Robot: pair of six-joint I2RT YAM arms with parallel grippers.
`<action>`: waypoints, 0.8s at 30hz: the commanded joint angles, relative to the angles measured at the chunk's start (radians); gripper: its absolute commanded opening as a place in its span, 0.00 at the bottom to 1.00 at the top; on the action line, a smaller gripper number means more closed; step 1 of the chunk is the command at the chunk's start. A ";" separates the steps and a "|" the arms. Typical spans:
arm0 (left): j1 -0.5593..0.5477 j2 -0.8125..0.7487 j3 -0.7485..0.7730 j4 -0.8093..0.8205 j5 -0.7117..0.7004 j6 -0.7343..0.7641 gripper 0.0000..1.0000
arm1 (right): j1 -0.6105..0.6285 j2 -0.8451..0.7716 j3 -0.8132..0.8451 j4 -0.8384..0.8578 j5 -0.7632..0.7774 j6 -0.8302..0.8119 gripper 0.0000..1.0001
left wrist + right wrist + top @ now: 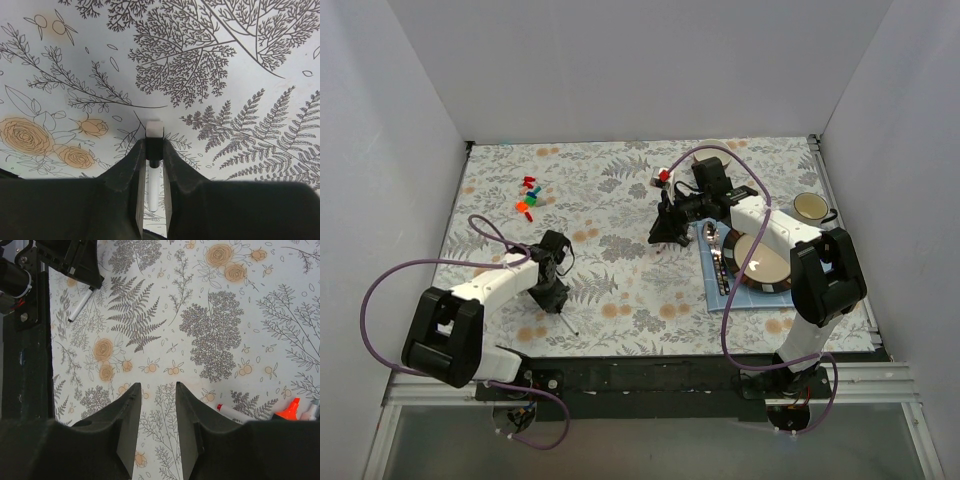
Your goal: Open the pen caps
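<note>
Floral tablecloth (620, 200), plain white walls (620, 60) all round. Left gripper (154, 150) clamped on a white pen (155, 129) just above the cloth; right gripper (158, 395) jaws apart, holding nothing. Coloured pen caps (528, 197) lie loose at the far left

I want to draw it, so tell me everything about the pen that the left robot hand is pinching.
The pen is slim and white, like smooth plastic, with a black band near one end and a small white tip beyond it. The left gripper is shut on it, squeezing from both sides. It hangs over the flowered cloth; whether it touches the cloth I cannot tell. No coloured cap shows on it.
</note>
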 commanded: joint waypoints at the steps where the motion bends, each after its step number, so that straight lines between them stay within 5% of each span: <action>1: 0.000 -0.035 -0.006 0.056 -0.030 0.017 0.00 | 0.004 -0.043 -0.015 0.031 -0.064 0.008 0.41; 4: 0.000 -0.099 -0.003 0.126 0.019 0.058 0.00 | 0.004 -0.044 -0.026 0.045 -0.129 0.022 0.44; 10: 0.000 -0.296 -0.084 0.489 0.220 0.196 0.00 | 0.029 -0.009 -0.149 0.354 -0.398 0.356 0.75; 14: 0.000 -0.354 -0.157 0.835 0.370 0.235 0.00 | 0.060 0.005 -0.293 0.788 -0.454 0.724 0.98; 15: 0.000 -0.368 -0.173 0.899 0.409 0.219 0.00 | 0.063 0.012 -0.325 1.021 -0.456 0.817 0.98; 16: 0.000 -0.367 -0.188 0.954 0.427 0.212 0.00 | 0.064 0.020 -0.381 1.159 -0.460 1.013 0.98; 18: -0.006 -0.344 -0.211 1.068 0.470 0.193 0.00 | 0.066 0.043 -0.405 1.377 -0.460 1.140 0.98; 24: -0.051 -0.294 -0.227 1.245 0.522 0.185 0.00 | 0.089 0.065 -0.376 1.228 -0.436 1.110 0.97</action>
